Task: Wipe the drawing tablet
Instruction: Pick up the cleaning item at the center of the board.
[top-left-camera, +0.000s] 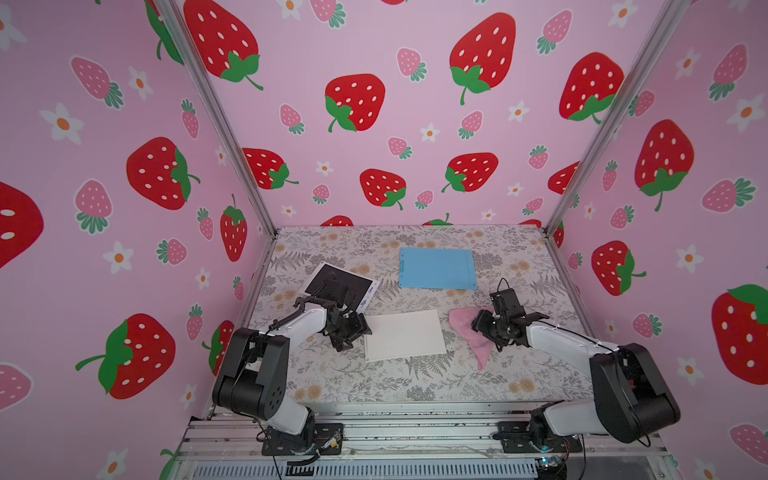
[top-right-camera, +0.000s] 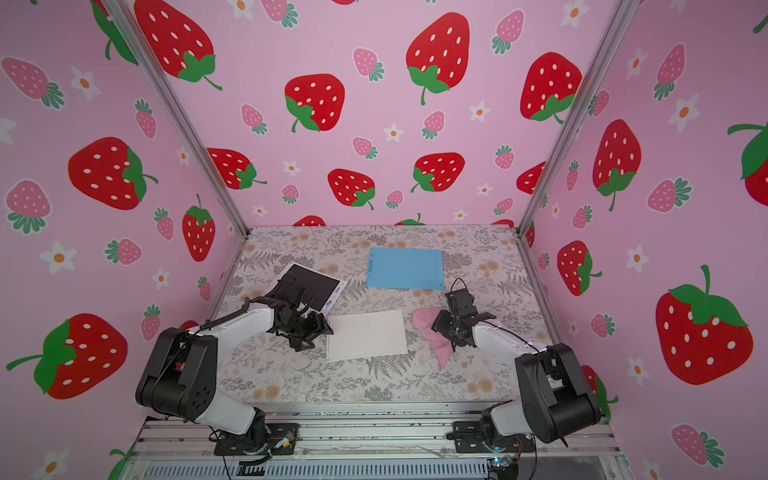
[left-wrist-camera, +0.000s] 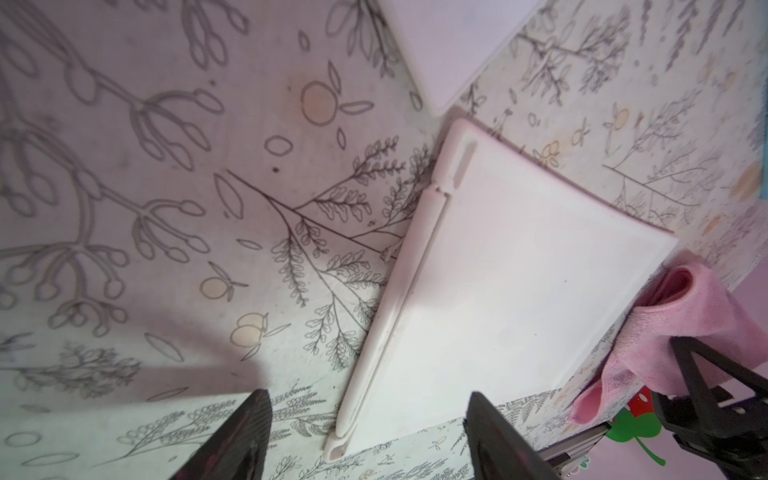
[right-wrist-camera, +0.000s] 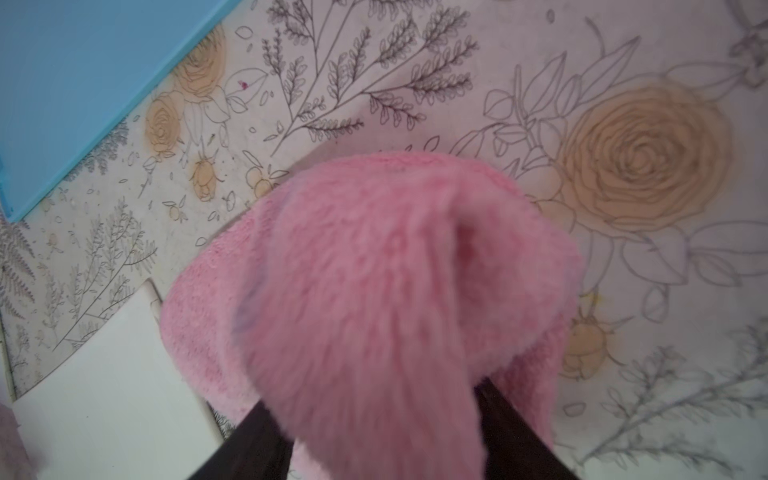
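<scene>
R gripper (right-wrist-camera: 374, 432): fingers straddling pink cloth (right-wrist-camera: 374, 291), pile bunched between them in wrist view, but whether clamped or just resting round it can't tell; cloth partly lifted, tail draped on table in both top views. L gripper (left-wrist-camera: 365, 440): jaws apart, nothing between, hovering just beside near-left edge of white drawing tablet (top-left-camera: 405, 334), which lies flat mid-table, face-down by the look, between the two arms. Cloth (top-left-camera: 469, 332) touching or just beside tablet's R edge; exact contact hard to tell. Risks, as judgement: loose hold on fluffy cloth could let it slip out mid-stroke; dragging bunched cloth over unpinned tablet likely to slide tablet toward L arm, since L jaws not yet holding or pressing it; trailing tail may snag on tablet corner and fold under. Around: blue tablet (top-left-camera: 436, 268) further back, well apart from white one; black-screened tablet (top-left-camera: 336, 284) at back-left, partly hidden behind L wrist. Neither blocks a wipe across white tablet, though L gripper sits near the edge where a full stroke would end. Floral table cover (top-left-camera: 415, 386) elsewhere bare.
</scene>
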